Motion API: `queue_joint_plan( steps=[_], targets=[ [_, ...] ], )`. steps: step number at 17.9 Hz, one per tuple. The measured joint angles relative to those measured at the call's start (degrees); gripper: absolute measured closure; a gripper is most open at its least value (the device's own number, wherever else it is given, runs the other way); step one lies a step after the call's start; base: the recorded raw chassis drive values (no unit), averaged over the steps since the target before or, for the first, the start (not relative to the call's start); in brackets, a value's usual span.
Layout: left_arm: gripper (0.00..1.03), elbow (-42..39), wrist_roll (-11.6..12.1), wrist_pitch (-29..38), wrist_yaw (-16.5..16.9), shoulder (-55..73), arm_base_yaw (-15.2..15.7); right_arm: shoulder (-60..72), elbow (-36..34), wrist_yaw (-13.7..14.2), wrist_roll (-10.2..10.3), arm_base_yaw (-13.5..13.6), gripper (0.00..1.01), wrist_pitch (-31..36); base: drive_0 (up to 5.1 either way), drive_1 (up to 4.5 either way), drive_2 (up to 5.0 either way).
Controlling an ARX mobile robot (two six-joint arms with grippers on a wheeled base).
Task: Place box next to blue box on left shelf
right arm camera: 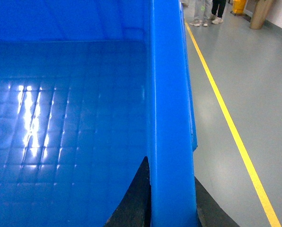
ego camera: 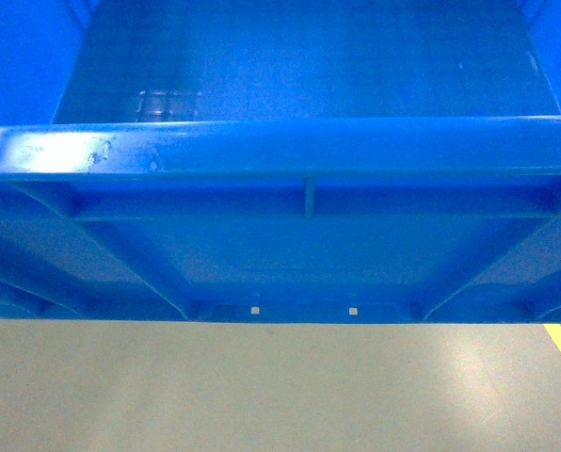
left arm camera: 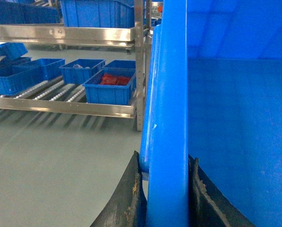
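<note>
Grippers, two, left [left arm camera: 164, 189] and right [right arm camera: 171, 198], each clamp one rim of one box [ego camera: 280, 146].

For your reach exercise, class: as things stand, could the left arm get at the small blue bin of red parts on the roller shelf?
Probably not. The left gripper is clamped on the rim of the box, so it is occupied, and the bin of red parts sits apart across open floor.

Floor [ego camera: 262, 386]: smooth grey, glossy with soft reflections. Yellow floor line [right arm camera: 228, 123] runs along the right side. Steel roller rack [left arm camera: 65, 106] stands at left, carrying small blue bins [left arm camera: 108, 87]. Two persons' legs [right arm camera: 207, 12] visible far off.
</note>
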Motion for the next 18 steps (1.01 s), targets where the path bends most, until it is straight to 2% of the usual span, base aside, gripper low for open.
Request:
queue_joint_plan(
  steps=[18],
  targets=[
    [0.87, 0.0, 0.0, 0.15, -0.04, 0.0, -0.02, -0.09, 0.0, 0.04, 0.0, 0.0, 0.93, -0.02, 0.0, 4.05, -4.1]
  ],
)
